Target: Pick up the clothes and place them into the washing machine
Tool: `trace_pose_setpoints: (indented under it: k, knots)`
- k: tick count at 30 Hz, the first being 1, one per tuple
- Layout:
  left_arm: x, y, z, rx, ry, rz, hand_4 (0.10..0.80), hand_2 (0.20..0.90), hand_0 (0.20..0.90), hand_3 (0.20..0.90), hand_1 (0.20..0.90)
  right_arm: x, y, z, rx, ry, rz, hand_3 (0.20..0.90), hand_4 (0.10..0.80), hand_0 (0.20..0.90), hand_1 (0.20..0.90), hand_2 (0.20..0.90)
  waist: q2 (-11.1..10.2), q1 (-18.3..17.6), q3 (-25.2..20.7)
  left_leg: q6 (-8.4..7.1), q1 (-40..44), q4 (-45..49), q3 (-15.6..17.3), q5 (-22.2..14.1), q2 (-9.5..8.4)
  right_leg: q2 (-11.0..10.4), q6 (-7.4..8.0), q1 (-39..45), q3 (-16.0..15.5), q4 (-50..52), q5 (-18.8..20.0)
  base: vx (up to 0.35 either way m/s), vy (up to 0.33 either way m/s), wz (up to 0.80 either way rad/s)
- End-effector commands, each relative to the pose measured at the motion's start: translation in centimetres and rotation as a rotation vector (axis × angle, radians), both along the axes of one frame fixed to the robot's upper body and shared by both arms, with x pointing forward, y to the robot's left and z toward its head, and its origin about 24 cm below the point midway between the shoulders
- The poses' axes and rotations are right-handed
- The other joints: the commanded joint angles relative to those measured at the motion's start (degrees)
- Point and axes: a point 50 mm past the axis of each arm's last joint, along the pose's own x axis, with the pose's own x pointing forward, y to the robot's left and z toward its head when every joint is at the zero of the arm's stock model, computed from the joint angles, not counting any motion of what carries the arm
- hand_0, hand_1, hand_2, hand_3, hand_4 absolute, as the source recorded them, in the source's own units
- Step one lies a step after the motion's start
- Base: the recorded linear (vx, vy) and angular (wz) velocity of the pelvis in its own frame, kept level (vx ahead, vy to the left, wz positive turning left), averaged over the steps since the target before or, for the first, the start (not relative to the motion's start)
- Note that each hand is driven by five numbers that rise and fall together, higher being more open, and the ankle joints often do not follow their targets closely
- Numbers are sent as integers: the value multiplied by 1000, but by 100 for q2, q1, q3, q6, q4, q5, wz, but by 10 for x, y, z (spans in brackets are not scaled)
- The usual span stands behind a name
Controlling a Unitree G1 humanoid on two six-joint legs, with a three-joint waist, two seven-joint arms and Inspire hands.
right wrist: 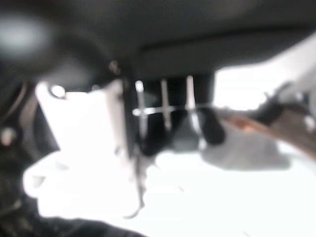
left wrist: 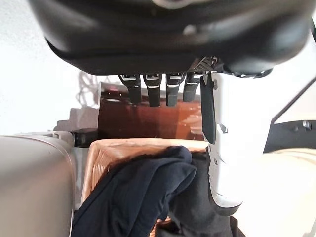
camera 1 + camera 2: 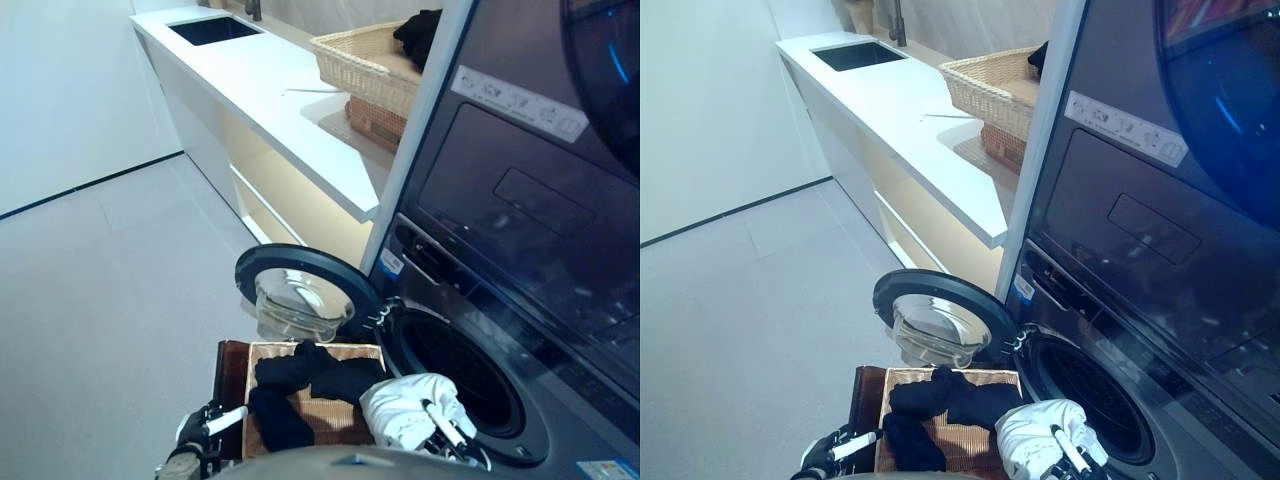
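The laundry basket (image 3: 330,415) sits on a reddish-brown stand, between the left hand (image 3: 195,435) and the right hand (image 3: 440,430). Clothes (image 3: 315,375) lie in it. Just past the right fingers (image 3: 447,432) gapes the washing machine (image 3: 470,375), door (image 3: 300,290) swung out behind the basket. Beyond, a counter (image 3: 270,90) carries a wicker basket (image 3: 365,65).

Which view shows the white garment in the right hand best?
The left eye view: the white crumpled garment sits whole in the right hand, beside the washing machine's round drum opening. The right eye view crops its lower edge; the right wrist view shows only a white blur; the left wrist view misses it.
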Motion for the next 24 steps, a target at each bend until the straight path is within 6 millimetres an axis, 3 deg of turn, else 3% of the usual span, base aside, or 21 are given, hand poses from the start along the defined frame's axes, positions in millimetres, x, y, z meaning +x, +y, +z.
trace_pose_setpoints:
  k: [1, 4, 9, 18, 24]
  knots:
    - [33, -3, 8, 7, -123, 37, 800, 900, 900, 900, 900, 64, -19, 23, -41, -286, -258, 200, 300, 200, 200, 200, -125, 8, 127, -167, 12, 84, 15, -339, -262, 86, 48, -31, -184, 61, -5, 0, 24, 5]
    - [39, -15, 8, -23, -151, 19, 800, 900, 900, 900, 900, 92, -24, 34, -28, -359, -370, 200, 300, 200, 200, 200, 34, 57, 270, -153, -124, 60, -23, -302, -305, 47, 45, -176, -191, 66, 13, -12, 31, 7]
    - [47, -26, 9, -46, -181, -2, 800, 900, 900, 900, 900, 119, -41, 53, -35, -439, -510, 200, 300, 200, 200, 200, 227, 132, 430, -150, -332, 28, -74, -221, -348, 6, 42, -402, -213, 85, 56, -46, 32, 4]
    - [49, -41, 9, -85, -197, -30, 800, 900, 900, 900, 900, 146, -86, 90, -75, -550, -782, 200, 300, 200, 200, 200, 601, 235, 628, -147, -573, -36, -134, -132, -443, -65, 63, -679, -242, 82, 110, -16, 24, 2]
    - [58, -50, 12, -99, -234, -46, 800, 900, 900, 900, 900, 164, -128, 137, -106, -725, -1036, 200, 300, 200, 200, 200, 914, 258, 728, -168, -807, -47, -190, -57, -524, -148, 68, -935, -256, 139, 139, -19, 22, 5]
